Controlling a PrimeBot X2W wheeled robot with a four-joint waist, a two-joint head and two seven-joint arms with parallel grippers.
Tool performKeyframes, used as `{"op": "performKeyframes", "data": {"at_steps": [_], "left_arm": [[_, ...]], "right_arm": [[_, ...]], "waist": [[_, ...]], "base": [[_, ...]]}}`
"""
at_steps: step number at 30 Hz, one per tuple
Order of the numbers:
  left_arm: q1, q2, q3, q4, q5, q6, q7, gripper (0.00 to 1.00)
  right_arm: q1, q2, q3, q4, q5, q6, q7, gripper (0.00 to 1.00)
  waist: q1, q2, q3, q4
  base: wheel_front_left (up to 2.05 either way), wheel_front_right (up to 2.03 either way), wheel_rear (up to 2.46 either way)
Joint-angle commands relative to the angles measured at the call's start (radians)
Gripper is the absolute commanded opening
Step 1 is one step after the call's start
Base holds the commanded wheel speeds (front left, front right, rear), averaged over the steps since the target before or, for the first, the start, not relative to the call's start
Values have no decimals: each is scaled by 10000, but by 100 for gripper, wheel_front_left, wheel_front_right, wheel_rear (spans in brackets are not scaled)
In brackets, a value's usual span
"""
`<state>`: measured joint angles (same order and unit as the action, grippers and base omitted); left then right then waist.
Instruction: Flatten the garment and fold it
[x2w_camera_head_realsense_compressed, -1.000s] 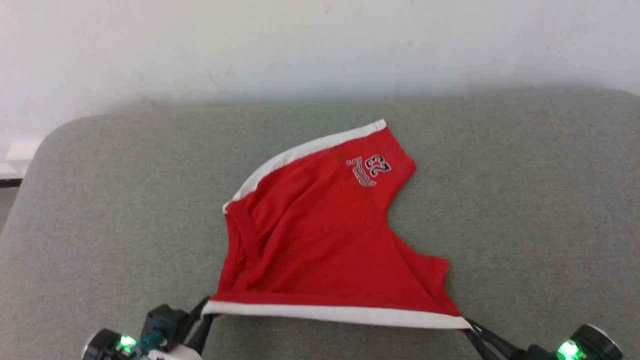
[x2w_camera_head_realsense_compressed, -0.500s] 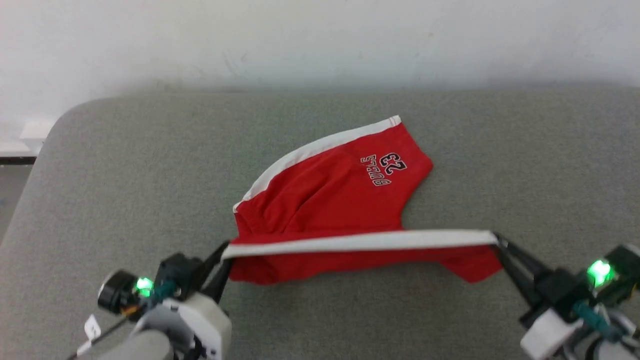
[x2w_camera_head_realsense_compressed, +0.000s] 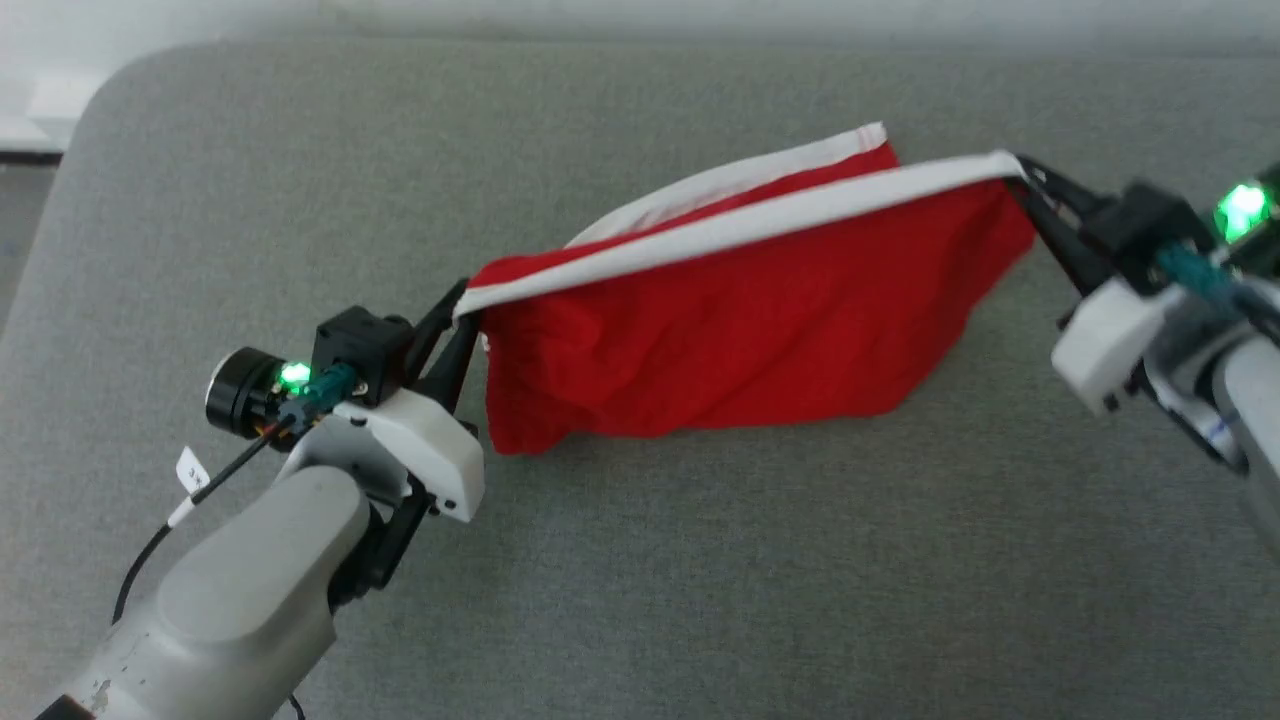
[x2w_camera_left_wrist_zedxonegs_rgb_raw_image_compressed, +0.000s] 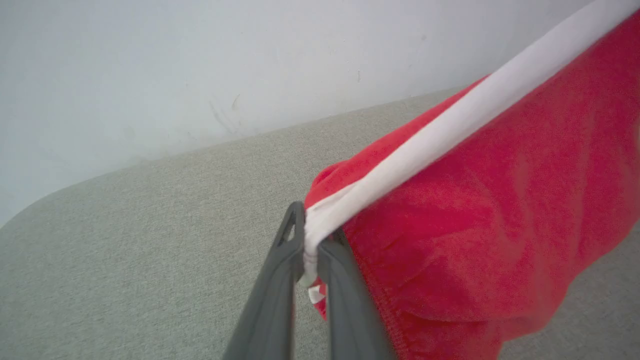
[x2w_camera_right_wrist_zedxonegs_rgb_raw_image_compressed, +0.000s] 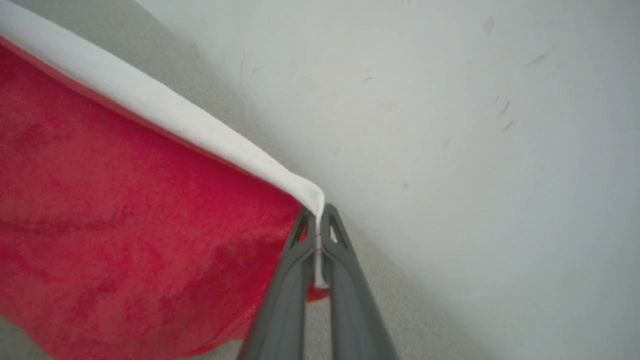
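Note:
The garment (x2w_camera_head_realsense_compressed: 740, 320), a red pair of shorts with white bands, hangs stretched between my two grippers above the grey padded surface. My left gripper (x2w_camera_head_realsense_compressed: 462, 308) is shut on the left end of the raised white band (x2w_camera_left_wrist_zedxonegs_rgb_raw_image_compressed: 450, 125). My right gripper (x2w_camera_head_realsense_compressed: 1020, 172) is shut on the band's right end (x2w_camera_right_wrist_zedxonegs_rgb_raw_image_compressed: 305, 192). The red cloth (x2w_camera_right_wrist_zedxonegs_rgb_raw_image_compressed: 125, 215) droops below the band, and its lower edge rests on the surface. A second white band (x2w_camera_head_realsense_compressed: 720, 185) shows behind the raised one. In both wrist views the dark fingers (x2w_camera_left_wrist_zedxonegs_rgb_raw_image_compressed: 280, 295) pinch the white fabric between them.
The grey padded surface (x2w_camera_head_realsense_compressed: 700, 580) spreads wide on all sides of the garment. Its rounded far-left corner (x2w_camera_head_realsense_compressed: 110, 80) meets a pale wall (x2w_camera_left_wrist_zedxonegs_rgb_raw_image_compressed: 200, 65). A thin cable with a white tag (x2w_camera_head_realsense_compressed: 190, 470) hangs from my left wrist.
Both grippers have lifted the near white band up and carried it away from me over the rest of the shorts, hiding the printed number. The head camera has tilted down.

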<state>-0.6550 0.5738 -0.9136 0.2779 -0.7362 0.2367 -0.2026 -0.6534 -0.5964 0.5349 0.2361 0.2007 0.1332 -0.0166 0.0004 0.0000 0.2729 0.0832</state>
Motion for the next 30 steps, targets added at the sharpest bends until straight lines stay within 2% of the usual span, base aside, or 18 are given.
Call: {"op": "performKeyframes", "data": {"at_steps": [1, 9, 17, 18, 19, 20, 26, 30], "left_arm": [[-170, -92, 98, 179, 1, -61, -83, 0], [-742, -666, 168, 1037, 90, -379, -342, 0], [-986, -1060, 131, 1452, 250, -571, -474, 0], [-955, -1113, 160, 1466, 221, -587, -489, 0], [-912, -1168, 238, 1469, 181, -550, -508, 25], [-886, -1183, 283, 1451, 227, -509, -527, 100], [-463, -1095, 676, 952, 576, -279, -583, 100], [114, -975, 1446, -13, 1212, 175, -588, 100]], "right_arm": [[-509, 84, 221, 335, 132, -25, 98, 0], [-3556, 822, 2039, 3448, 443, -25, 489, 0], [-4612, 1774, 2599, 6104, 942, -25, 37, 0], [-4643, 1850, 2683, 6306, 997, -25, -74, 11], [-4659, 1906, 2766, 6484, 1088, -25, -161, 62], [-4701, 1926, 2866, 6605, 1145, -25, -286, 100], [-5053, 1626, 3333, 6773, 1752, -25, -792, 100], [-5216, 1049, 4056, 6222, 2903, -25, 228, 100]], "waist": [[-4, 0, 1120, 613], [-4, 0, 1880, 1030], [-4, 0, 1983, 1089], [-4, 0, 1934, 1066], [-4, 0, 1865, 1045], [-4, 0, 1790, 1016], [-4, 0, 1089, 808], [-4, 0, 650, 793]], "base": [[0, 0, 0], [0, 0, 0], [0, 0, 0], [0, 0, 0], [0, 0, 0], [0, 0, 0], [0, 0, 0], [0, 0, 0]]}}
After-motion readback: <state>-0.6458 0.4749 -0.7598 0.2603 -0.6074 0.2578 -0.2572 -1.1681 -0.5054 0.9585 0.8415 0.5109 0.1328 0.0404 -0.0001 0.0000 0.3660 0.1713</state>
